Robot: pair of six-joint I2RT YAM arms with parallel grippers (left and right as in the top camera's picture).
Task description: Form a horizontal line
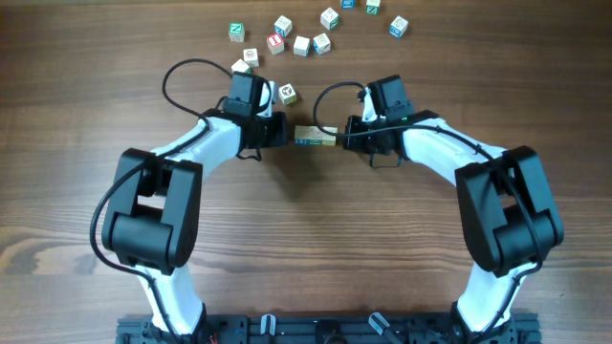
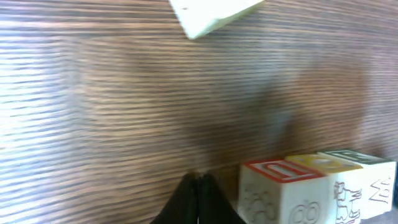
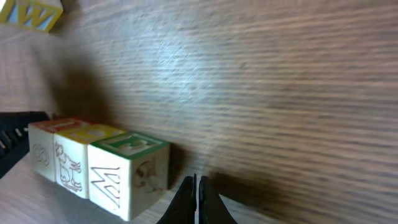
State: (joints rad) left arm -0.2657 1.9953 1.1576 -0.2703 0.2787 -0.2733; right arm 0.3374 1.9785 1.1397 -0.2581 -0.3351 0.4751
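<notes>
Three pale wooden letter cubes stand edge to edge as the horizontal line (image 1: 315, 136) in the middle of the table, between my two grippers. In the left wrist view the row (image 2: 317, 186) shows a red-topped cube nearest, then yellow, then green. In the right wrist view the row (image 3: 99, 165) has its green-topped cube nearest. My left gripper (image 1: 284, 131) is shut and empty just off the row's left end; its tips (image 2: 199, 179) rest beside the red cube. My right gripper (image 1: 342, 135) is shut and empty at the row's right end, tips (image 3: 195, 180) beside the green cube.
Several loose letter cubes lie scattered along the far edge (image 1: 302, 45), two more (image 1: 286, 93) close behind my left wrist. A pale cube (image 2: 211, 14) shows at the top of the left wrist view and a yellow-marked one (image 3: 31, 14) at the right wrist view's top left.
</notes>
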